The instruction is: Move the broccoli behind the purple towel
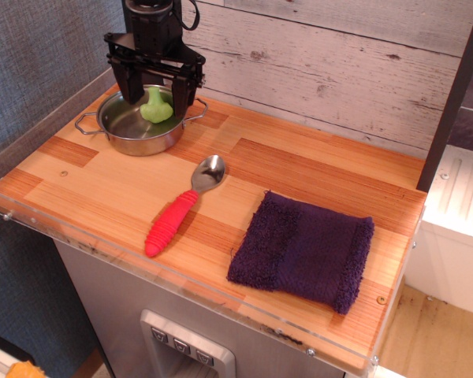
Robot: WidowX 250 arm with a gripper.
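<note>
The light-green broccoli (156, 107) sits inside the steel pot (110, 135) at the back left of the wooden counter. My gripper (154, 96) is open and hangs over the pot, one black finger (131, 85) on each side of the broccoli, a little above it. The dark purple towel (303, 250) lies flat at the front right, far from the gripper.
A spoon with a red handle (173, 220) and steel bowl lies between pot and towel. A grey plank wall stands behind the counter, a clear plastic lip runs along the front and right edges, and a dark post (456, 87) stands at the back right.
</note>
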